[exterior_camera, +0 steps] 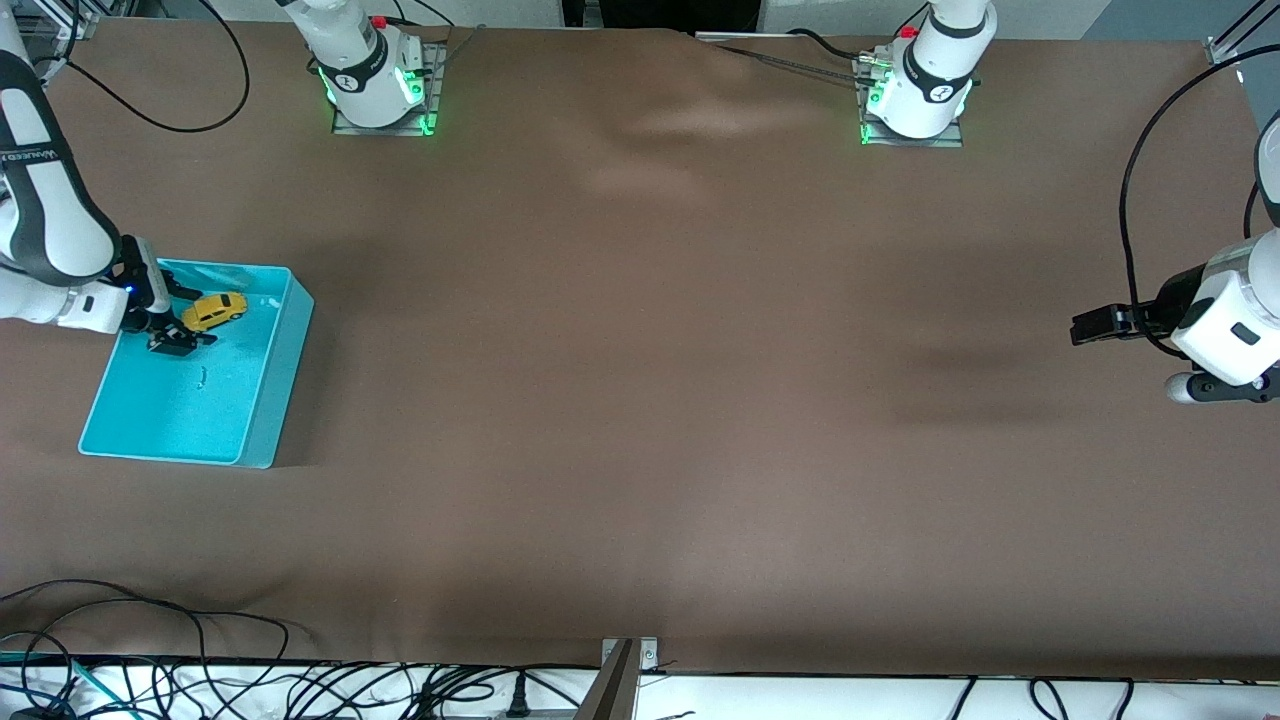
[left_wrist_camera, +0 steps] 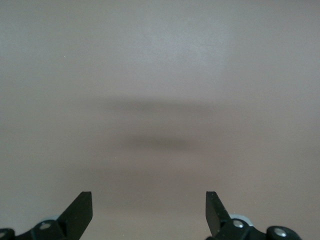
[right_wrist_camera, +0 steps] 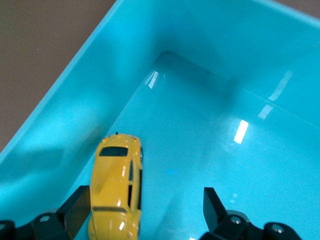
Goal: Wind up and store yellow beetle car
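Front view, nearest item: cyan bin point(exterior_camera: 262, 400) sits on the brown counter point(exterior_camera: 660, 400) at the right arm's end, its long side running toward the front camera.
Front view, task item: yellow beetle car point(exterior_camera: 215, 310) lies inside the bin, in the part farther from the front camera, wheels down on the bin floor.
Front view, right hand point(exterior_camera: 178, 332): over the bin interior, just beside the car; fingers spread apart, nothing clamped between them.
Front view, left hand point(exterior_camera: 1085, 327): hangs over bare counter at the left arm's end, well apart from bin and car; this arm waits.
Front view, bases: both arm bases stand along the counter edge farthest from the front camera, each showing green lights.
Left wrist view, left hand point(left_wrist_camera: 149, 210): fingers point(left_wrist_camera: 80, 210) stand wide apart with only plain brown counter point(left_wrist_camera: 160, 75) and soft shadows below.
Right wrist view, car point(right_wrist_camera: 116, 187): rests on the glossy bin floor beside one bin wall point(right_wrist_camera: 55, 140), close against one finger point(right_wrist_camera: 75, 210).
Right wrist view, right hand point(right_wrist_camera: 145, 212): fingers apart, not gripping the car; whether the near finger touches the body cannot be told.
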Controlling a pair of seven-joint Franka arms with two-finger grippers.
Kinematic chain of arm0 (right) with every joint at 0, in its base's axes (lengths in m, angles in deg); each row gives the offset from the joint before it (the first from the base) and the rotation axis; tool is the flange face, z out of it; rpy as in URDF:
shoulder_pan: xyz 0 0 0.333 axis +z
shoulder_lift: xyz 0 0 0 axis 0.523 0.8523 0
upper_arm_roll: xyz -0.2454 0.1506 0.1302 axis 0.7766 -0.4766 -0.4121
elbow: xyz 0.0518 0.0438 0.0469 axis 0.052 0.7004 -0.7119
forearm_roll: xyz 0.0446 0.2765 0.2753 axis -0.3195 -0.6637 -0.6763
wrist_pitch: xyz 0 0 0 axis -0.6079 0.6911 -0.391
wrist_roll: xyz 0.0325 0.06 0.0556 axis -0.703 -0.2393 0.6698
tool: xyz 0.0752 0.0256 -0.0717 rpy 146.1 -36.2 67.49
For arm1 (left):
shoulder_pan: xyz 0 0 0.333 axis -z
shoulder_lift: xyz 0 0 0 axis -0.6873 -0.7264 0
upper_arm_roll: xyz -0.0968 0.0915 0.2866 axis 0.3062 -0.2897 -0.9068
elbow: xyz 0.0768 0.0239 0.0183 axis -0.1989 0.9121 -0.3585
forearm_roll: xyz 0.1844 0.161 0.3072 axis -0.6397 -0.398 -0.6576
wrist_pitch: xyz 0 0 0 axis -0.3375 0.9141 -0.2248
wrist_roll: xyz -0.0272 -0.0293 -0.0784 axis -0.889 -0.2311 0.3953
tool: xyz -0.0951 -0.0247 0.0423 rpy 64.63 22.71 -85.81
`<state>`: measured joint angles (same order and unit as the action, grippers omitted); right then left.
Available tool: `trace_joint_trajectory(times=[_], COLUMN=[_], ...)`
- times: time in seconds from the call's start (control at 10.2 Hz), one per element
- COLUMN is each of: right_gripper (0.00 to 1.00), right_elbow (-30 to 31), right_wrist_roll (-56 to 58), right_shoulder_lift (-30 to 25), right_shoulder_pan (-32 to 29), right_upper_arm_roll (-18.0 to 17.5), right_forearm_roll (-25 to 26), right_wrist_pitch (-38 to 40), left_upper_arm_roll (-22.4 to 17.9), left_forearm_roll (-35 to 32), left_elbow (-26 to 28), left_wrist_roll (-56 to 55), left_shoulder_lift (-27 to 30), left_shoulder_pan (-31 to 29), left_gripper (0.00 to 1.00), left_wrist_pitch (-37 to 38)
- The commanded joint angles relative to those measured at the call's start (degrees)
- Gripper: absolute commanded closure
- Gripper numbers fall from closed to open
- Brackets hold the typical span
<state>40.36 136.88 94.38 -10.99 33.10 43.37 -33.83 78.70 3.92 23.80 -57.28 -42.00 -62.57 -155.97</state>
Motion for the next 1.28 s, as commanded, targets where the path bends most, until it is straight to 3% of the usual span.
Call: trace_joint_trajectory(times=[0.0,0.49,0.69,1.18], right_gripper=[0.00,0.00,0.00,0.00], right_elbow=[-7.3,-7.4,-7.8,-8.0], right_wrist_roll=[-2.0,-20.6,-34.5,-81.5], right_shoulder_lift=[-0.6,-10.5,-14.0,-21.5], right_shoulder_pan=[2.4,5.8,8.6,17.1], right_upper_arm_roll=[0.2,-3.9,-4.0,-3.3], right_forearm_roll=[-0.7,-1.1,-4.3,-2.5], right_wrist_pitch=[7.1,7.4,7.4,9.0], left_upper_arm_roll=[0.0,0.0,0.0,0.1], left_forearm_roll=[1.3,1.2,1.2,1.2], left_elbow=[-0.9,-1.0,-1.1,-1.0], left_wrist_roll=[1.2,0.8,0.8,1.3], left_shoulder_lift=[-0.2,-0.8,-0.9,-1.0], left_shoulder_pan=[-0.5,-0.6,-0.6,-0.6], left_gripper=[0.00,0.00,0.00,0.00], left_wrist_pitch=[0.4,0.4,0.4,0.4])
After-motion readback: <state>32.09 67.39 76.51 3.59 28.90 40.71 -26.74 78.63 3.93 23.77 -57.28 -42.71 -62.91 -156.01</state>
